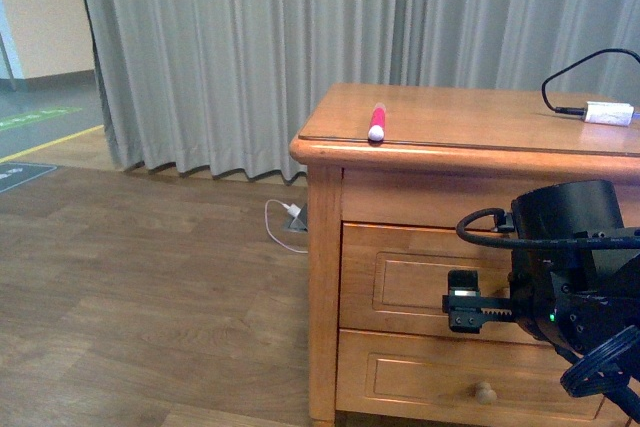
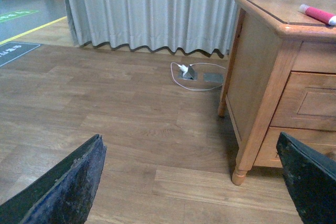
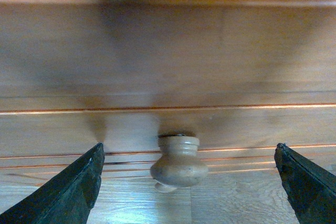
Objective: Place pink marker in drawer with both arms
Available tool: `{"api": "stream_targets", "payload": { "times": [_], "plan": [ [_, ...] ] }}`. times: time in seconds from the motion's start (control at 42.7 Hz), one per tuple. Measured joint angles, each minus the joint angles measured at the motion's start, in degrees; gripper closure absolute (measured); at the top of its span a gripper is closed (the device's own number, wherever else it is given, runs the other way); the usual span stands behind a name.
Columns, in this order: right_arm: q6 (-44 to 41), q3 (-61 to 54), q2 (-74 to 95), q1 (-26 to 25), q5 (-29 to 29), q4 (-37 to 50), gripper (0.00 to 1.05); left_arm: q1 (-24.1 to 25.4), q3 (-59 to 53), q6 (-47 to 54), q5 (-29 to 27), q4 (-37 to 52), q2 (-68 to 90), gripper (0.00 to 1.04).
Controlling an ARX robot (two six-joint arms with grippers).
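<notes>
Judging from how things lay, nearly all was left: the pink marker (image 1: 377, 121) lay on the wooden surface (image 1: 470, 112) near its front edge, the drawer (image 1: 415, 282) was shut, the right gripper (image 3: 189, 187) gaped open facing its knob (image 3: 178, 163), and the left gripper (image 2: 186, 182) hung open over the floor (image 2: 131, 124).

Soft even light, blurred close-up.
</notes>
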Motion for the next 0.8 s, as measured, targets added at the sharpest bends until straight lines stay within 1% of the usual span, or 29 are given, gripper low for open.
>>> {"api": "stream_targets", "payload": {
  "times": [0.258, 0.281, 0.328, 0.585, 0.609, 0.679, 0.726, 0.796],
  "plan": [
    [-1.4, 0.0, 0.1, 0.1, -1.5, 1.3, 0.09, 0.0, 0.0, 0.0, 0.0, 0.0, 0.0, 0.06],
    [-1.4, 0.0, 0.1, 0.1, -1.6, 1.3, 0.11, 0.0, 0.0, 0.0, 0.0, 0.0, 0.0, 0.06],
    [-1.4, 0.0, 0.1, 0.0, -1.9, 1.3, 0.21, 0.0, 0.0, 0.0, 0.0, 0.0, 0.0, 0.06],
    [-1.2, 0.0, 0.1, -0.5, -2.1, 0.2, 0.60, 0.0, 0.0, 0.0, 0.0, 0.0, 0.0, 0.06],
    [-1.2, 0.0, 0.1, -0.5, -2.1, 0.2, 0.62, 0.0, 0.0, 0.0, 0.0, 0.0, 0.0, 0.06],
    [-1.2, 0.0, 0.1, -1.0, -3.0, -0.5, 0.76, 0.0, 0.0, 0.0, 0.0, 0.0, 0.0, 0.06],
    [-1.2, 0.0, 0.1, -1.2, -3.2, -0.8, 0.80, 0.0, 0.0, 0.0, 0.0, 0.0, 0.0, 0.06],
    [-1.2, 0.0, -0.1, -1.2, -3.1, -1.1, 0.81, 0.0, 0.0, 0.0, 0.0, 0.0, 0.0, 0.06]
  ]
}}
